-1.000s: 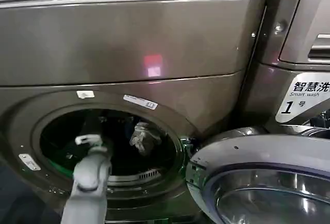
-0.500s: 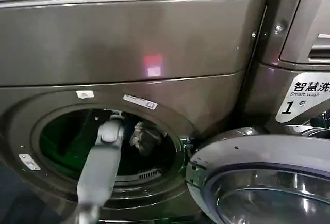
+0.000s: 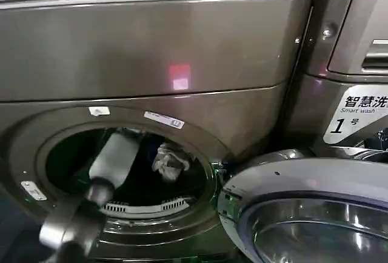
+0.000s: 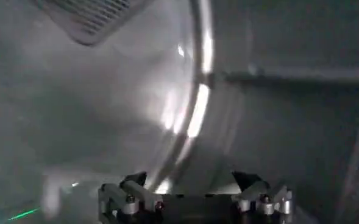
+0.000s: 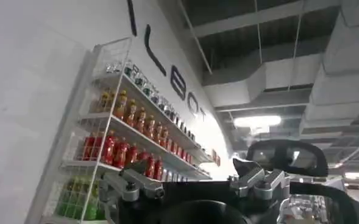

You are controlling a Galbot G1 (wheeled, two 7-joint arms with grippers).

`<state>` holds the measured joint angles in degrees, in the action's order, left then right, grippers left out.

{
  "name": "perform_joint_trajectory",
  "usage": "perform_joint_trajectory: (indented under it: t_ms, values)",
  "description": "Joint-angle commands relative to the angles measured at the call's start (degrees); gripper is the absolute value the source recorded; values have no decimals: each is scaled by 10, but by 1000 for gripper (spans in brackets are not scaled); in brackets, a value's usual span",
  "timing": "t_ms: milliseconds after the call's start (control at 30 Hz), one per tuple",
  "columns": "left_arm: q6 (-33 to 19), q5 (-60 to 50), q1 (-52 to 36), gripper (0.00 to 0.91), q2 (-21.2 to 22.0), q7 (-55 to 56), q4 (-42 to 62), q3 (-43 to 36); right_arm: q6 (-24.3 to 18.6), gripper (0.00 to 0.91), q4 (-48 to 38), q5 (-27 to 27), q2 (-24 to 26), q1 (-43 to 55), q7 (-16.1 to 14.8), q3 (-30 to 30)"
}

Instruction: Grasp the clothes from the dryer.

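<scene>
One arm does the work: the left arm (image 3: 112, 160) reaches through the open porthole of the dryer (image 3: 151, 51), its gripper deep in the drum, can't tell if spread or pinched. Farther in, around 2 o'clock of the opening, sit the clothes (image 3: 168, 163), apart from it.

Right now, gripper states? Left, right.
Left gripper: inside the dryer drum, cannot be told, nothing seen between the fingers; clothes lie apart from it.
Right gripper: cannot be told, raised toward shelves, away from the dryer.
</scene>
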<state>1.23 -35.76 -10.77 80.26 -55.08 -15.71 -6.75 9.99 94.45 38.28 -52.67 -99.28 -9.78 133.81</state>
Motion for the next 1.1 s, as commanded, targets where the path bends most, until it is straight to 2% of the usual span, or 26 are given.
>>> perform_joint_trajectory:
  t_ms: [33, 233, 767, 833, 867, 933, 1100]
  values:
    - [-26, -120, -36, 907, 1, -79, 25, -41, 0, 907, 3, 0, -2, -1, 0, 0]
    - [-37, -153, -34, 907, 1, -91, 32, -55, 0, 907, 2, -1, -2, 3, 0, -1]
    - [-27, -140, 0, 907, 12, -79, 55, -59, -3, 907, -5, -12, -1, 10, -2, -6]
    - [-27, -142, 1, 353, 12, -81, 56, -60, -3, 907, -5, -12, -2, 11, -2, -6]
    - [-27, -142, 1, 250, 12, -82, 57, -61, -3, 907, -6, -12, -2, 11, -2, -6]
    - [-27, -142, 4, 125, 12, -82, 58, -64, -4, 907, -6, -12, -2, 11, -2, -5]
    - [-33, -147, 6, 11, 8, -92, 53, -70, -4, 907, -5, -12, -4, 11, -2, -5]
